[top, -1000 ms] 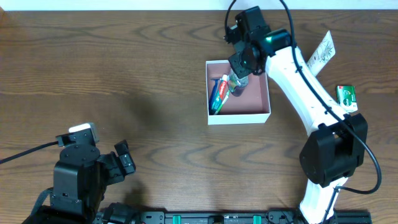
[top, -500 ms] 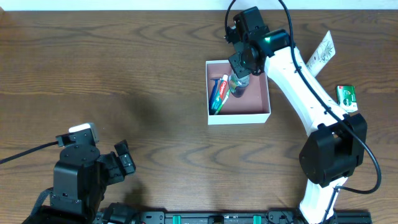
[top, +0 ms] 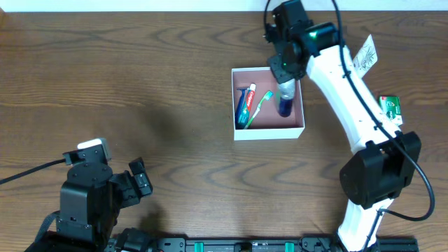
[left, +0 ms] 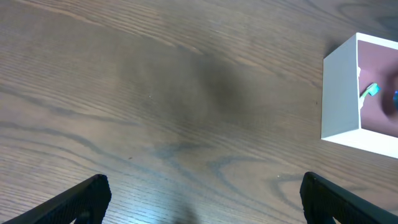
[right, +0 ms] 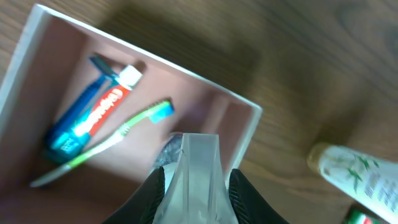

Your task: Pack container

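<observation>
Your right claw [right: 200,196] is gripping a clear bottle [top: 285,94]. Its jaws are closed partway around the body, and the blue cap is pointing down toward the floor of the box. You are holding the bottle over the right side of the container [top: 269,133], which is sitting on the tabletop [top: 140,84] right of centre toward the far edge, well apart from the left arm. I cannot tell whether the bottle is touching the pink floor or hanging just above it.

A toothpaste tube [top: 243,105] and a green toothbrush [top: 259,106] are lying lengthwise in the left half. This is leaving the right strip free, which is most likely why you are bringing the bottle in there.

Your left claw [left: 204,180] is standing with its jaws spread wide and holding nothing. It is hovering over bare wood at the near left, out of the working arm's way.

A white leaf-printed tube [top: 364,57] and a green packet [top: 390,106] are lying outside, to the right of the box, not yet packed. I am judging the task to be partly done.
</observation>
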